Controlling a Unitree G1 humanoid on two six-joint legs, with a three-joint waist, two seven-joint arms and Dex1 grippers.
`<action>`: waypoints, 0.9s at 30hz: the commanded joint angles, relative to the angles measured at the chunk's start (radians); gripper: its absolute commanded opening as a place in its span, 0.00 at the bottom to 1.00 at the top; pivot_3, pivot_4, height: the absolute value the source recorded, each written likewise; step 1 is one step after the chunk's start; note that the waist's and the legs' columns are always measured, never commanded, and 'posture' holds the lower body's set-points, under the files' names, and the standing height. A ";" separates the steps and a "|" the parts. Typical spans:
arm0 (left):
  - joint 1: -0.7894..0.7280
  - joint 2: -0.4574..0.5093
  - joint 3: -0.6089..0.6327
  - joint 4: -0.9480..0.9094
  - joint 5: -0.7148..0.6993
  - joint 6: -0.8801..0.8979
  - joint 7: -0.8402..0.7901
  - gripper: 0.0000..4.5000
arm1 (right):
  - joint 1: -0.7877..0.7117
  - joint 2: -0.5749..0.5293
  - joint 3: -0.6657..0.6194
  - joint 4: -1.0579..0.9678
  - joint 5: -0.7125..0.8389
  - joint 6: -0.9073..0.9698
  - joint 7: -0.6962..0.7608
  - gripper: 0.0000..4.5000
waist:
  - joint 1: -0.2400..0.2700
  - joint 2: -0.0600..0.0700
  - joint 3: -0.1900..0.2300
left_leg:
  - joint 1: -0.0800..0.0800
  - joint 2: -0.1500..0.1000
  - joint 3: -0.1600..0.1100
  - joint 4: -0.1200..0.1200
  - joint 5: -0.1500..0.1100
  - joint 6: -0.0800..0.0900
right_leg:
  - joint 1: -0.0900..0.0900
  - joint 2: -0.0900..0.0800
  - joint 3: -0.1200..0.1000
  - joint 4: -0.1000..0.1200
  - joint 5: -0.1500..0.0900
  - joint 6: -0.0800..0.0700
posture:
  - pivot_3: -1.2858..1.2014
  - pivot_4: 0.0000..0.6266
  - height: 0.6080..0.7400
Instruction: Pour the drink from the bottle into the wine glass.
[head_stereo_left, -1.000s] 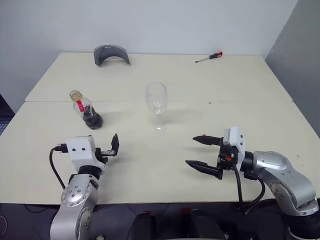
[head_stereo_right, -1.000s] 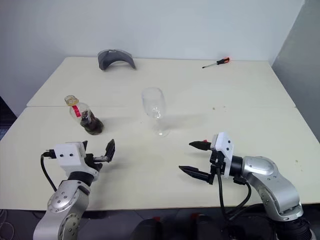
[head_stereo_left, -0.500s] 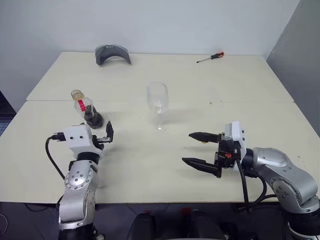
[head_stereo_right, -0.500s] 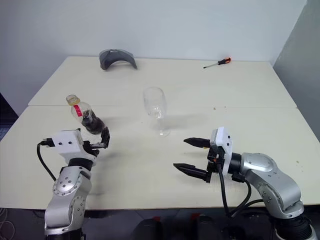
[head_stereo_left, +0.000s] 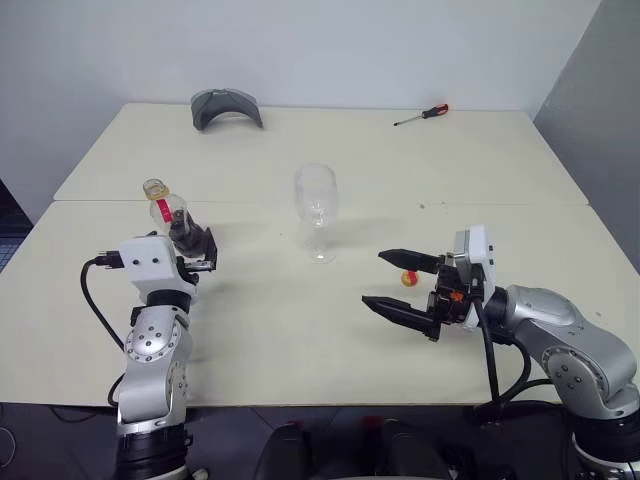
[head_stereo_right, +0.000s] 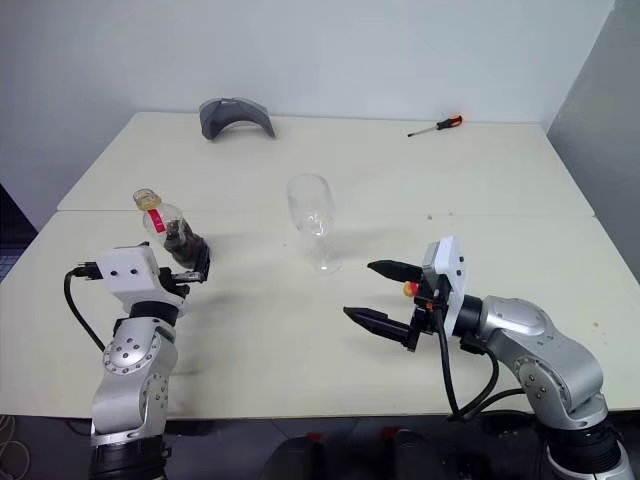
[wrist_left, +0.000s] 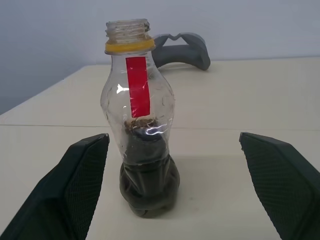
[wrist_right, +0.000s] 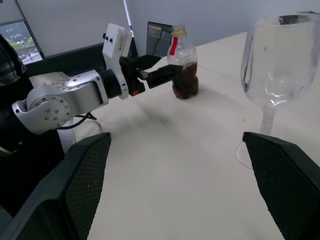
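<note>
A bare lab or test room: plain cream tables (head_stereo_left: 480, 160) against blank white walls (head_stereo_left: 350, 50), a screwdriver (head_stereo_left: 421, 115) lying loose.

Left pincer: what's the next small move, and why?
Probably ease the left pincer a little further forward, then close on the bottle. In the left wrist view its fingers stand wide open to either side of the upright bottle, with clear gaps on both sides. The bottle's mouth is uncapped, so it should stay upright until it is over the wine glass.
</note>
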 joint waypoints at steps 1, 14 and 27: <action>-0.030 0.010 0.026 0.016 0.010 -0.038 0.002 1.00 | -0.019 -0.009 -0.020 -0.035 0.022 -0.006 -0.009 1.00 | 0.000 0.000 0.000 | 0.000 0.000 0.000 0.000 0.000 0.000 | 0.000 0.000 0.000 0.000 0.000 0.000 | 0.52 0.24 1.00; -0.134 0.027 0.059 0.199 0.009 -0.115 0.003 1.00 | -0.033 -0.010 -0.016 -0.031 0.017 0.002 -0.034 1.00 | 0.000 0.000 0.000 | 0.000 0.000 0.000 0.000 0.000 0.000 | 0.000 0.000 0.000 0.000 0.000 0.000 | 0.52 0.24 1.00; -0.299 0.065 0.058 0.470 0.008 -0.228 -0.029 1.00 | -0.028 0.007 -0.003 -0.048 0.026 0.013 -0.072 1.00 | 0.000 -0.001 0.000 | 0.000 0.000 0.000 0.001 0.000 0.000 | 0.000 0.000 -0.001 0.000 0.000 0.000 | 0.52 0.24 1.00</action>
